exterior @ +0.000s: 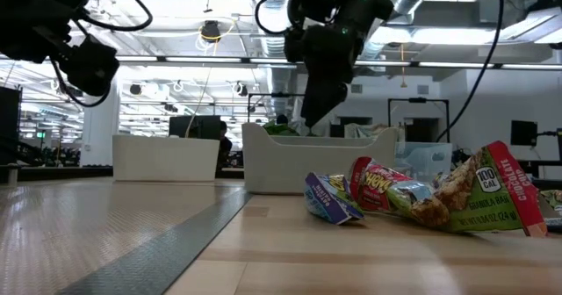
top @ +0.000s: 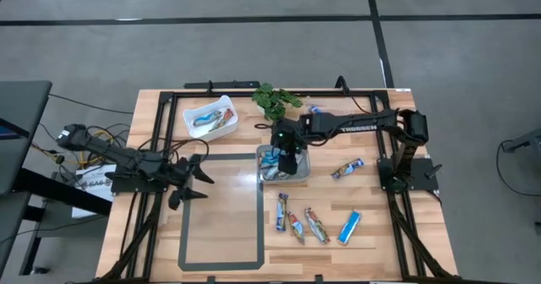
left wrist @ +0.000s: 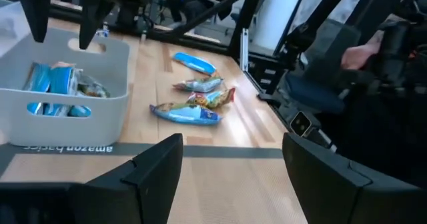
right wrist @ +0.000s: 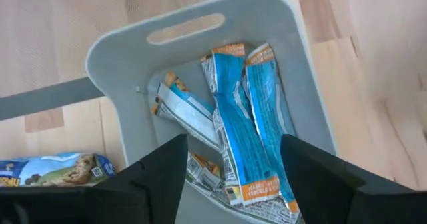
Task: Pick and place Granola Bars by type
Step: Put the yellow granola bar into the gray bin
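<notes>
Left arm: I see my left gripper (top: 193, 181) moving well above the left side of the wooden slatted table (top: 152, 115), by the grey tape rectangle (top: 221, 210). Its jaws are spread wide with nothing between them. I judge it is simply keeping out of the other arm's way.

Far bin: the white plastic bin near the table's back edge (top: 210, 117) has a few wrapped bars inside; I cannot tell their type from above.

Middle bin: the pale grey handled bin (right wrist: 113, 51) sits at the table's centre and holds the bright blue foil granola bars (right wrist: 237, 124), lying lengthwise side by side, with a silver-grey one (right wrist: 183, 111) beside them. It reads to me as the blue-type drop-off.

Right arm: my right gripper (top: 289, 161) hangs directly above that bin, fingers parted and empty. I judge a bar is just dropped here, or I am about to lift away.

Loose bars: a row of multicoloured foil bars (top: 297, 225) and one blue bar (top: 349, 227) lie near the front right, another mixed bar (top: 347, 169) just right of the bin. These remain unsorted.

Plant: a green leafy sprig (top: 275, 100) lies behind the bin, not part of the sort.
</notes>
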Available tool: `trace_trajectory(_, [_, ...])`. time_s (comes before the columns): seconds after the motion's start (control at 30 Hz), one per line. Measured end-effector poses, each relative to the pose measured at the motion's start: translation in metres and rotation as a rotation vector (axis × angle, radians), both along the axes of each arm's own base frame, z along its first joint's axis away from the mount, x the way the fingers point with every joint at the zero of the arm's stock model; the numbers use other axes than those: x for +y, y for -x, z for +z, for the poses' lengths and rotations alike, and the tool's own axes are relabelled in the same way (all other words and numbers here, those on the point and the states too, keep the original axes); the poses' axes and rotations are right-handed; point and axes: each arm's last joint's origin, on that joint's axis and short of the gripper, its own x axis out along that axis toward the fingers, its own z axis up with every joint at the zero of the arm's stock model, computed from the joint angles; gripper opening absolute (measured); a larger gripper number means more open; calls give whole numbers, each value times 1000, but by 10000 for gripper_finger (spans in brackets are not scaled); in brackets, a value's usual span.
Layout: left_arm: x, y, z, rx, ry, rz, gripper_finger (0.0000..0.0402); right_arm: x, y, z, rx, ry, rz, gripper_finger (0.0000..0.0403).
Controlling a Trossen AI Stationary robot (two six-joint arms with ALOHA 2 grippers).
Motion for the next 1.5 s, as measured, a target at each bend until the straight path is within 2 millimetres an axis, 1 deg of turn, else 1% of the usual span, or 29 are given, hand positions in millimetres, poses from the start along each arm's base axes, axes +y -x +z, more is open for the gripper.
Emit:
trace_trajectory(0.43, [10, 15, -6, 17, -46, 9, 251, 1, 1, 12, 40, -8, 1, 232])
trace_trajectory(0.63, [12, 18, -2, -61, -118, 26, 251, 2, 2, 18, 62, -11, 2, 232])
trace_trajectory(0.8, [13, 20, 2, -143, -189, 51, 251, 7, 2, 21, 66, -11, 15, 232])
trace_trajectory(0.9, [13, 19, 6, -197, -203, 59, 251, 9, 1, 24, 65, -5, 21, 232])
trace_trajectory(1.03, [12, 16, 2, -271, -198, 70, 251, 12, 0, 24, 60, -3, 28, 232])
trace_trajectory(1.43, [12, 16, -2, -227, -184, 66, 251, 15, 2, 23, 79, -14, 39, 232])
trace_trajectory(1.5, [12, 16, -2, -217, -157, 55, 251, 17, 4, 23, 94, -35, 56, 232])
